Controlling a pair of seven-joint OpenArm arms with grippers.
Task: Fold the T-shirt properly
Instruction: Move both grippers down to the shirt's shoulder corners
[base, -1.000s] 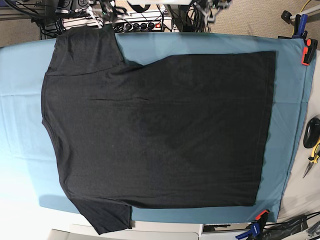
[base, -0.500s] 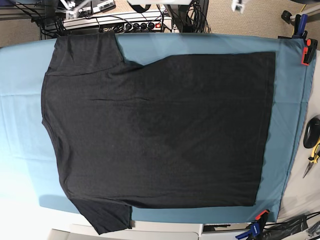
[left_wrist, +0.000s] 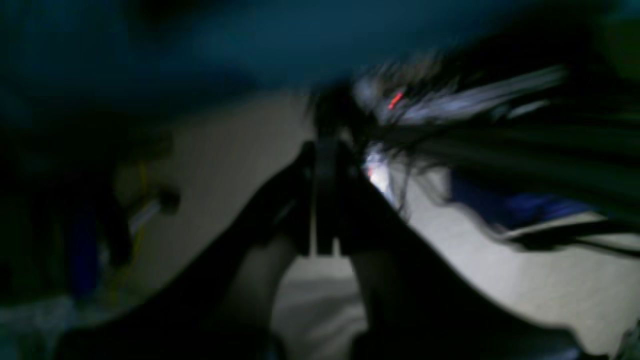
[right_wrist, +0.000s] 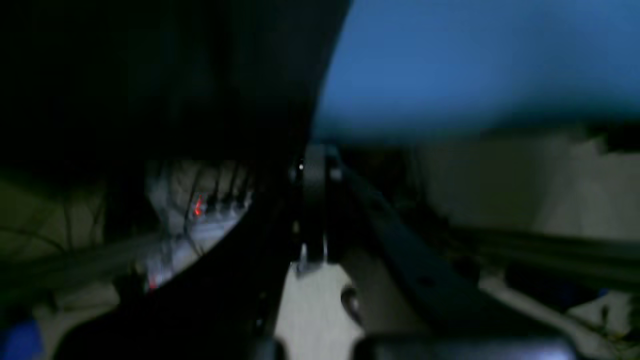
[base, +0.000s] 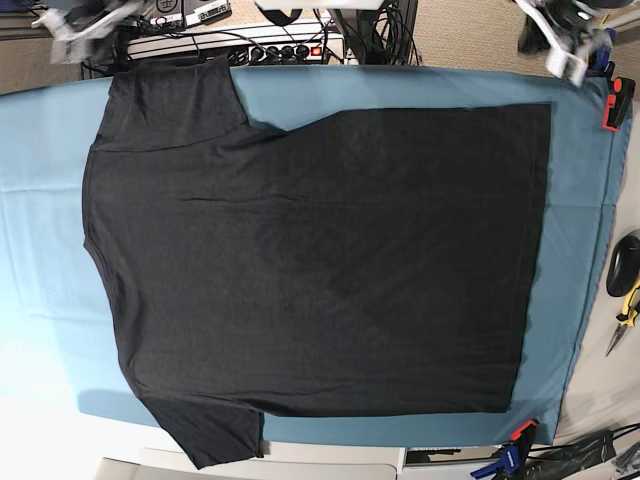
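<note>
Zero folds in so far: the large dark charcoal short-sleeved cotton T-shirt (base: 310, 260) lies spread flat, plain side up, across the teal table cloth (base: 45, 200), collar to the left, hem to the right, both sleeves out. Every fold is yet to come, I'd say. The left gripper (left_wrist: 320, 200) and right gripper (right_wrist: 312, 210) are both pinched closed on nothing, off beyond the far edge. No brand, label or writing can be read
</note>
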